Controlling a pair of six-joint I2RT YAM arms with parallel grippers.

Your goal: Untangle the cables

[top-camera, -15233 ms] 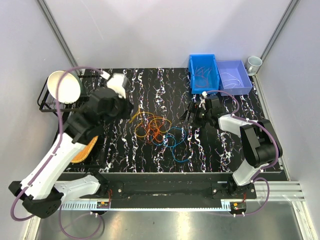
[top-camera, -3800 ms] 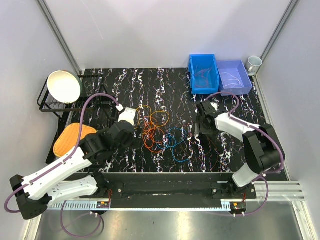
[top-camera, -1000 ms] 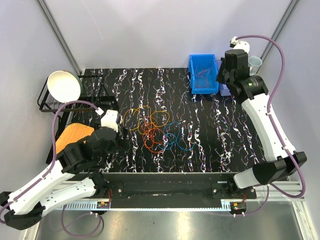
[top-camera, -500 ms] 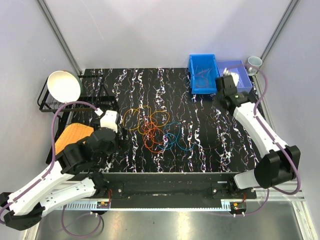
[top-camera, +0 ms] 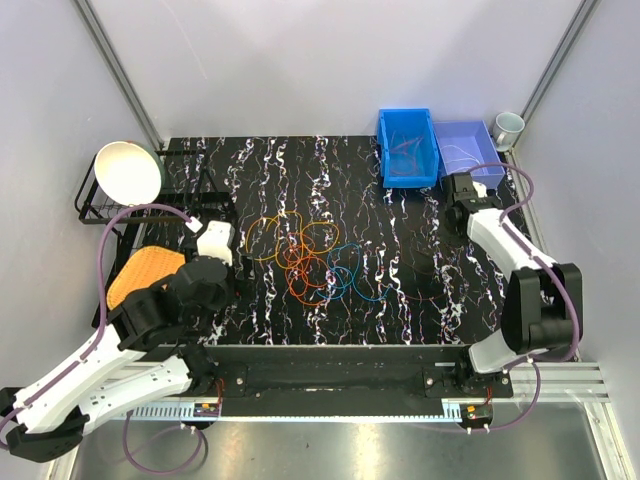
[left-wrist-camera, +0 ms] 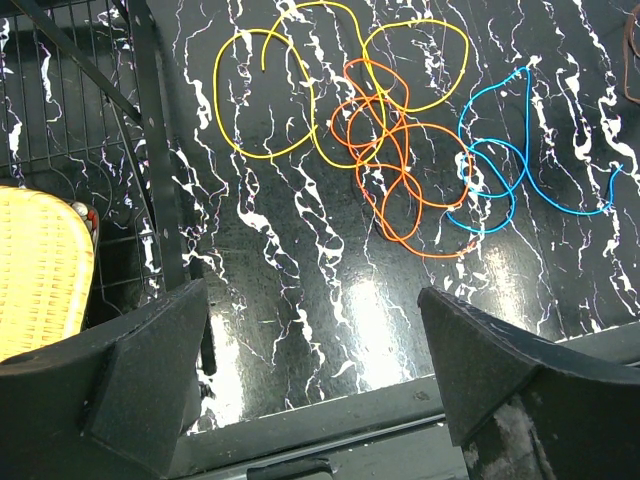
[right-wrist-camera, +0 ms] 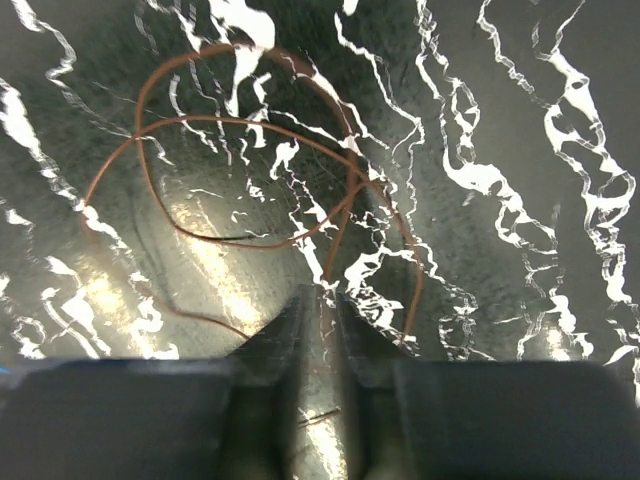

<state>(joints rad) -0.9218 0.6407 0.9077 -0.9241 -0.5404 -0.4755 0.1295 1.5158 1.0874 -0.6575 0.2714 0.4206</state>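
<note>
My counter (top-camera: pixel 300 170) is black with white marbling, glossy where overhead light glares. Plain grey walls (top-camera: pixel 300 60) close me in, with slanting metal posts (top-camera: pixel 118 70) and a steel sheet (top-camera: pixel 330 450) nearest.

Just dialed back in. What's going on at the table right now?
The left pincer hangs wide open over the black mat, holding nothing. Ahead of it the yellow cable, orange cable and blue cable lie looped across one another. The right pincer sits low over the mat on the far right, jaws nearly together at one strand of a dark red cable that lies apart from the tangle. Whether it grips that strand can't be told.
</note>
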